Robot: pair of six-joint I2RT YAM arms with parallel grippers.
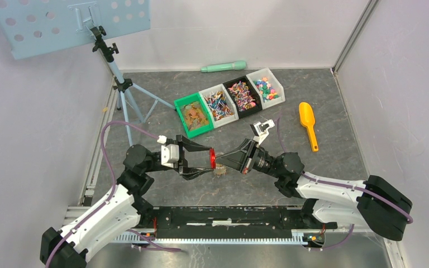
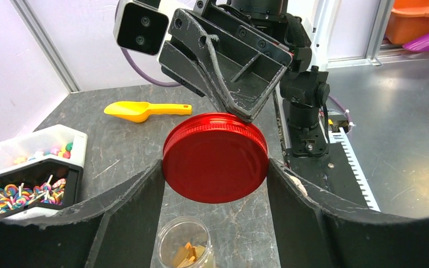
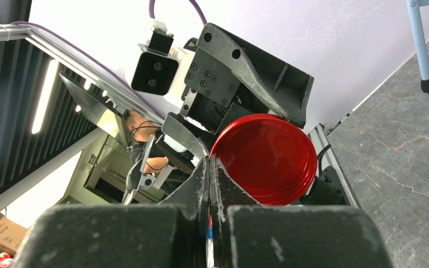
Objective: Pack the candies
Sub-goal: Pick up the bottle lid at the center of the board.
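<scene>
Nearest the arm bases, a small clear jar stands upright on the surface, mouth up. A few golden-brown candies lie in its bottom.

Well above and slightly beyond it, the red lid hangs on edge. Its flat faces point sideways along the line between the two arms, so its axis is level while the jar's mouth faces up. By my reading, the coming move turns on this: the lid must tip flat and come down a long way and slightly towards the near side to meet the mouth.

The right tool is closed tight, its tips pinched on the lid's upper rim, and appears to carry it. The left tool is spread wide. Its fingers bracket the lid's two sides at the rim, touching or very nearly so. I cannot tell whether they press on it yet. Both tools meet at the lid from opposite sides, and the jar sits almost under the right one's tips.

Well beyond, at the far side, a row of bins holds the rest of the mixed sweets. The yellow scoop lies to their right, its handle pointing back towards the right arm.
</scene>
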